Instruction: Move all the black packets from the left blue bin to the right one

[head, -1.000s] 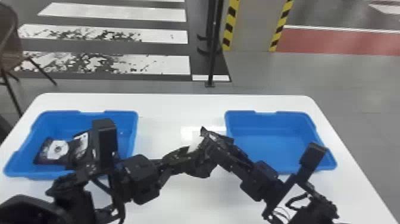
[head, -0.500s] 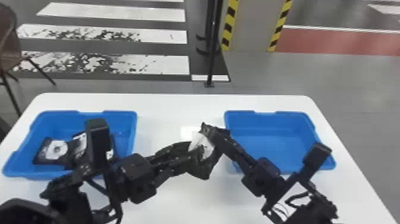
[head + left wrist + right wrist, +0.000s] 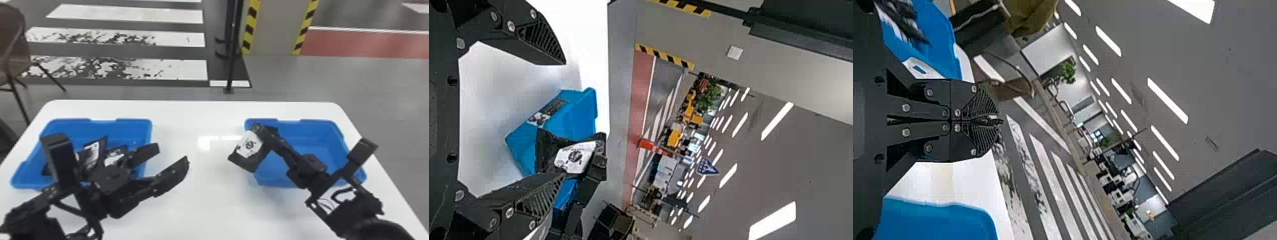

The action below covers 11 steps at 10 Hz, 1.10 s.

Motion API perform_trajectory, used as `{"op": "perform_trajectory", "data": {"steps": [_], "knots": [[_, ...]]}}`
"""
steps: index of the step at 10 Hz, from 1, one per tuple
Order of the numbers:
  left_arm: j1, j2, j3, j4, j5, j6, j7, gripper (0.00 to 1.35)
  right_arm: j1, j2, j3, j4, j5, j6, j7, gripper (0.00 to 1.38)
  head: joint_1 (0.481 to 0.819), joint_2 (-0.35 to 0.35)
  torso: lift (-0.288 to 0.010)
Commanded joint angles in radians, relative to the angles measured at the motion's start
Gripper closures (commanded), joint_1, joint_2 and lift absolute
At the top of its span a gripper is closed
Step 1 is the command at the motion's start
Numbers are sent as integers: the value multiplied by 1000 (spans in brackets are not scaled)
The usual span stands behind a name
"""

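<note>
1. Gripping a black packet (image 3: 247, 145), my right gripper (image 3: 259, 130) hung at the right blue bin's (image 3: 314, 138) left edge.
2. I had my left gripper (image 3: 172, 153) spread wide, its tips between the bins.
3. Other packets (image 3: 92, 154) lay in the left blue bin (image 3: 135, 123).

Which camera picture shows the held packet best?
Head view: the packet shows its label and dark bottom clearly. Right wrist view: thin edge in the right gripper. Left wrist view: label too, but dark edges blend into that gripper.
</note>
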Motion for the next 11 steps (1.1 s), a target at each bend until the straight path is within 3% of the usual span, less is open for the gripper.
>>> {"op": "perform_trajectory", "data": {"steps": [1,3,4,6,7,9,11], "knots": [[29,-17,50,-30,-10,-6,5,142,-72,-16,-52,105,64,-19,-4,1277,695,-93,-140],[29,-17,82,-43,-26,-6,6,142,-124,-21,-124,183,160,-31,-26,1268,695,-127,-140],[27,-17,96,-47,-32,-6,8,144,-158,-21,-156,240,219,-33,-36,1050,695,-148,-140],[29,-17,120,-50,-46,-4,9,142,-131,-18,-172,215,275,-80,-52,211,695,-186,-140],[27,-18,138,-50,-72,11,9,142,-65,-6,-172,129,295,-95,-62,85,695,-189,-140],[24,-18,196,-50,-136,58,9,142,92,37,-170,-57,345,-102,-67,127,695,-163,-140],[-12,-4,244,-43,-230,139,9,144,208,65,-138,-170,343,-102,-67,130,695,-85,-140]]}}
